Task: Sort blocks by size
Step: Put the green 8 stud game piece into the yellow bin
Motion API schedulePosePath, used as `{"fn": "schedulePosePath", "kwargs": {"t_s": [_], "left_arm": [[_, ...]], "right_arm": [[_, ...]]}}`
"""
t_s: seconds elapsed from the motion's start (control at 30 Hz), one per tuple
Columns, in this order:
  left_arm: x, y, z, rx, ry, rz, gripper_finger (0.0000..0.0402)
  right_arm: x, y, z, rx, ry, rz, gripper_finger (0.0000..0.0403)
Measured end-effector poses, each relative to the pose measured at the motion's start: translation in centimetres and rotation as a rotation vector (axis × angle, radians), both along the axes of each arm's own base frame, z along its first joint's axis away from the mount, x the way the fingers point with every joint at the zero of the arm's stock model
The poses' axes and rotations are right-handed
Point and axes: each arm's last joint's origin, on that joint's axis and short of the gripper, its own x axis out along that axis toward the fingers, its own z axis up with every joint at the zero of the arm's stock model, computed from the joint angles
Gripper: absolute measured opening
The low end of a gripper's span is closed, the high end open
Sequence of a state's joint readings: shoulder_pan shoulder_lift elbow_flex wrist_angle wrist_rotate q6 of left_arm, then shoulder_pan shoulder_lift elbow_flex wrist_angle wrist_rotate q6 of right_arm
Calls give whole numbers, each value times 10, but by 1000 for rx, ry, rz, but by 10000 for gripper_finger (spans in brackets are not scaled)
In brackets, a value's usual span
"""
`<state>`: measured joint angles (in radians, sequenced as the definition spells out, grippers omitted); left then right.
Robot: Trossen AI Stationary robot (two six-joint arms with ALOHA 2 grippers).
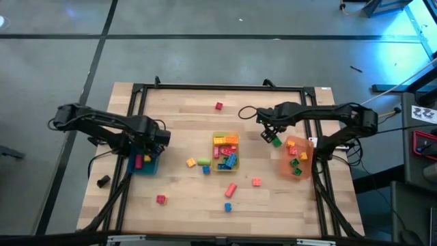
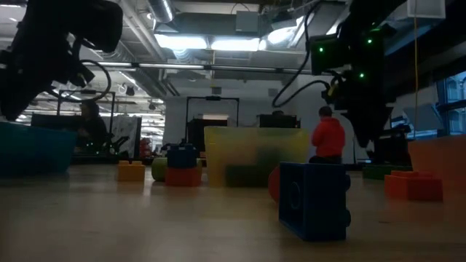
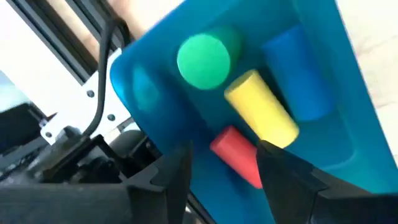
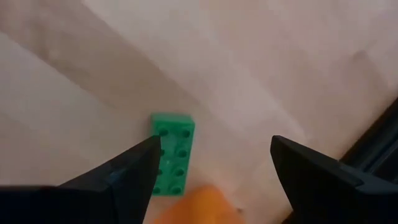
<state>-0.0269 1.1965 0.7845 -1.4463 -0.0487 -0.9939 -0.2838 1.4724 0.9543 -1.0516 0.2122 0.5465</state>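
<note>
High view: the left gripper (image 1: 145, 158) hangs spread over the blue bin (image 1: 145, 166) at the bench's left edge, holding nothing. The right gripper (image 1: 272, 134), spread, hovers above a green block (image 4: 173, 152) near the orange bin (image 1: 298, 158); next I'd say it must descend and pinch.

Small plastic toy bricks (image 1: 229, 187) in mixed colours lie scattered on the wood; a green studded bar (image 4: 172, 152) lies flat.

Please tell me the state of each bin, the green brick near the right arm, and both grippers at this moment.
blue bin: holds four pieces, green, yellow, blue and red.
yellow bin: holds several bricks.
orange bin: holds several bricks.
green brick: lying flat on the table, studs up, not gripped.
left gripper: open, above the blue bin.
right gripper: open, above the green brick.
</note>
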Motion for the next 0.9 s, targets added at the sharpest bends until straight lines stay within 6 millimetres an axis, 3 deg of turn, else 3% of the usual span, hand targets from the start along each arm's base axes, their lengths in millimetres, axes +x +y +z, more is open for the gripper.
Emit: {"fn": "schedulePosePath", "kwargs": {"t_s": [0.27,0.67,0.9], "left_arm": [[-4,2,9,70,-74,7,157],[18,3,29,98,-532,-101,156],[32,2,35,112,-682,-217,156]], "right_arm": [[9,10,-13,103,22,41,305],[19,15,-39,151,136,120,305],[22,13,-51,184,183,176,284]]}}
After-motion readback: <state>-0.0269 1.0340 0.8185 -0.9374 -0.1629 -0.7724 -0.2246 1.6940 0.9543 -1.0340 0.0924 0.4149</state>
